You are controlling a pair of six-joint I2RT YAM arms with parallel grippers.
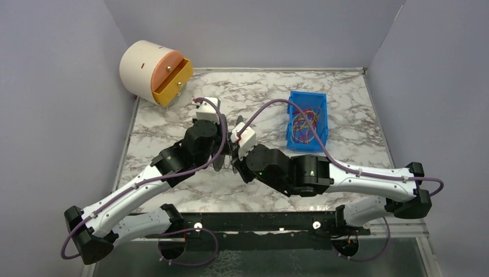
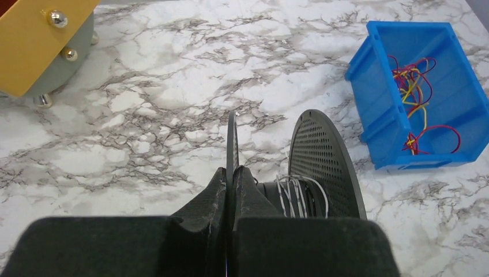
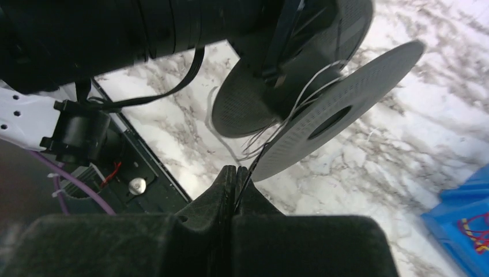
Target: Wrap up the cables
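Observation:
A black perforated spool point(image 2: 323, 161) is held up in the air above the marble table, with thin white cable point(image 2: 297, 193) wound round its hub. My left gripper point(image 2: 232, 173) is shut on the spool's near flange point(image 2: 232, 138). In the right wrist view the spool point(image 3: 340, 109) hangs just ahead, and a loose strand of the cable point(image 3: 288, 118) runs from the hub into my right gripper point(image 3: 236, 170), which is shut on it. In the top view both grippers point(image 1: 222, 157) point(image 1: 234, 164) meet at the table's middle, and the spool is mostly hidden between them.
A blue bin point(image 1: 307, 121) with several coloured wires point(image 2: 415, 86) stands to the right. A cream cylinder with an orange drawer point(image 1: 153, 72) sits at the back left. The black base rail point(image 3: 150, 184) lies along the table's front edge.

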